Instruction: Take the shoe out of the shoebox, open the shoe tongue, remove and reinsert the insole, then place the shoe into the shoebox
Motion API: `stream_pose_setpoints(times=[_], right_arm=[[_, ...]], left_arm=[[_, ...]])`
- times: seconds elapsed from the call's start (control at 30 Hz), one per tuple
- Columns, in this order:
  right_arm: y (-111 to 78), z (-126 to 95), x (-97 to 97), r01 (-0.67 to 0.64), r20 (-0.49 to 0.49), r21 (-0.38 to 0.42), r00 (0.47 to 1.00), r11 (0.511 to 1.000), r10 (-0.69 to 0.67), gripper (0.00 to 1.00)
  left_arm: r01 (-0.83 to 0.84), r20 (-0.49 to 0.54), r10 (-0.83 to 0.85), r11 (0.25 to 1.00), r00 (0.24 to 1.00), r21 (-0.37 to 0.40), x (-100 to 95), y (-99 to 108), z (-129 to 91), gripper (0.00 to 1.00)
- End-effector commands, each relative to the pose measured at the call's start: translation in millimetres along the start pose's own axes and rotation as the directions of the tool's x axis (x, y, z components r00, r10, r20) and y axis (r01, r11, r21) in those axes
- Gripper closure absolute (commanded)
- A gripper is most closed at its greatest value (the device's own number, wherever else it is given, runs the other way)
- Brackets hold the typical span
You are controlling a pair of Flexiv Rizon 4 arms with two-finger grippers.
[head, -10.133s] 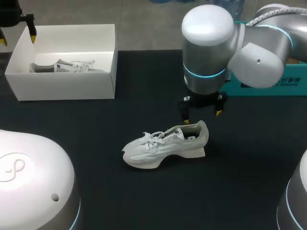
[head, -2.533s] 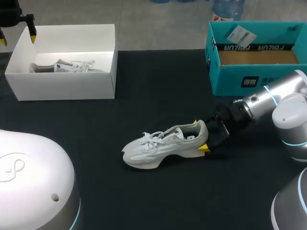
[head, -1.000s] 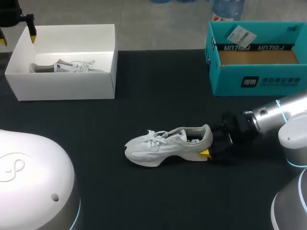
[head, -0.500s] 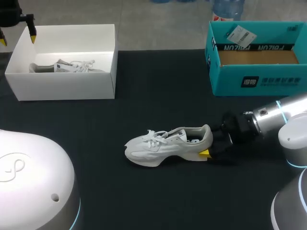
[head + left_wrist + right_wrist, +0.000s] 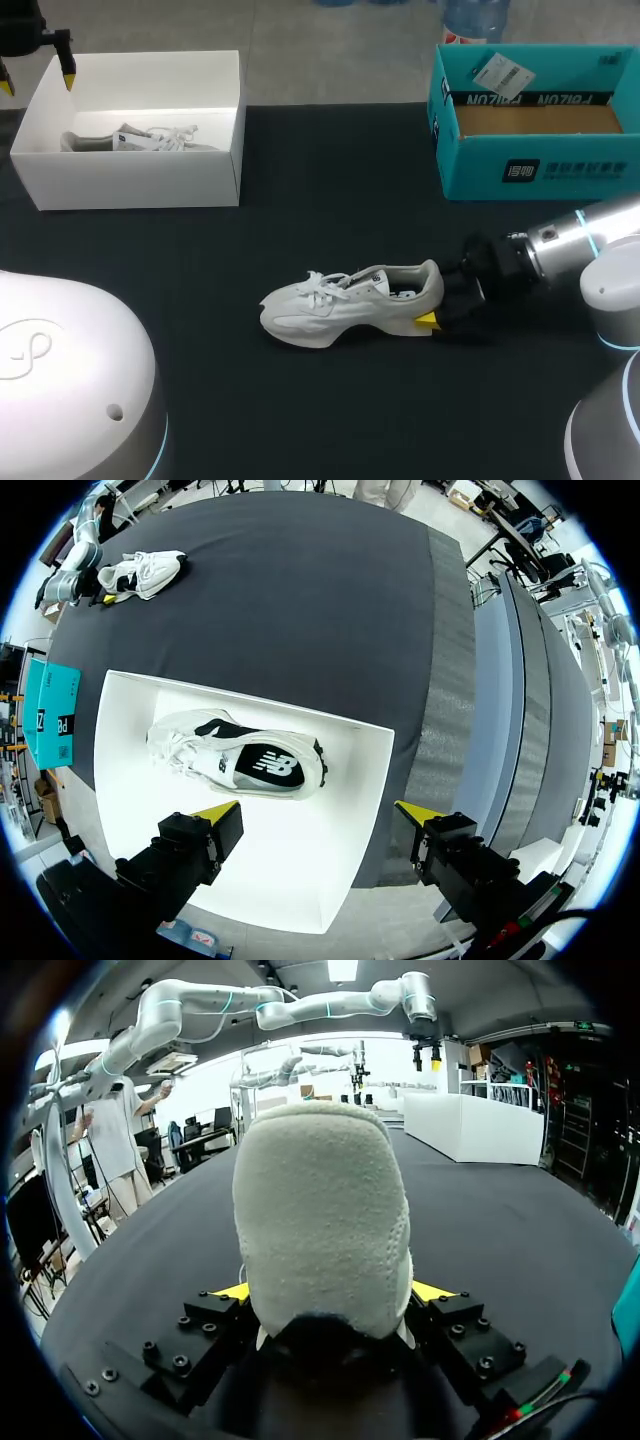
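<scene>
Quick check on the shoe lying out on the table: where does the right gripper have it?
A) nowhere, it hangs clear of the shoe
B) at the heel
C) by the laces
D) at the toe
B: in the right wrist view the right gripper has its fingers pressed on either side of the heel of the shoe.

Fuzzy cloth shoe (image 5: 320,1220), matt table (image 5: 300,400)
</scene>
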State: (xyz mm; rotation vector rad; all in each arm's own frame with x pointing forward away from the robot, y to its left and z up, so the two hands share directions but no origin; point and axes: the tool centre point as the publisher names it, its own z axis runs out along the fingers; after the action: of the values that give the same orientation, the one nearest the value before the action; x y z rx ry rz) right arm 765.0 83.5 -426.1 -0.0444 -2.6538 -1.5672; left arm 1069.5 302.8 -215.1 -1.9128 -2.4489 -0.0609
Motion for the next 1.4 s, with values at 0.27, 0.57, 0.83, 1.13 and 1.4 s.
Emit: stream_pose_setpoints(times=[0.27,0.57,0.83,1.13,1.4], right_arm=[[-3.7,5,1.1,-0.001,0.002,0.003,1.0,1.0,0.001,1.0],[-3.7,5,1.1,-0.001,0.002,0.003,1.0,1.0,0.001,1.0],[-3.7,5,1.1,-0.001,0.002,0.003,1.0,1.0,0.001,1.0],[-3.7,5,1.1,-0.001,0.002,0.003,1.0,1.0,0.001,1.0],[-3.7,5,1.1,-0.001,0.002,0.003,1.0,1.0,0.001,1.0]], left_arm=[[0.0,-0.004,0.0,1.0,1.0,-0.001,0.0,0,-1,0.0],[0.057,0.006,-0.057,0.998,0.998,0.007,-0.7,-14,-9,0.0],[0.016,0.004,-0.016,1.0,1.0,0.018,-18.7,-24,-4,0.0],[0.045,-0.016,-0.045,0.999,0.999,0.027,-31.8,-38,-9,0.0],[0.101,-0.001,-0.101,0.994,0.995,0.031,-51.1,-74,-23,0.0]])
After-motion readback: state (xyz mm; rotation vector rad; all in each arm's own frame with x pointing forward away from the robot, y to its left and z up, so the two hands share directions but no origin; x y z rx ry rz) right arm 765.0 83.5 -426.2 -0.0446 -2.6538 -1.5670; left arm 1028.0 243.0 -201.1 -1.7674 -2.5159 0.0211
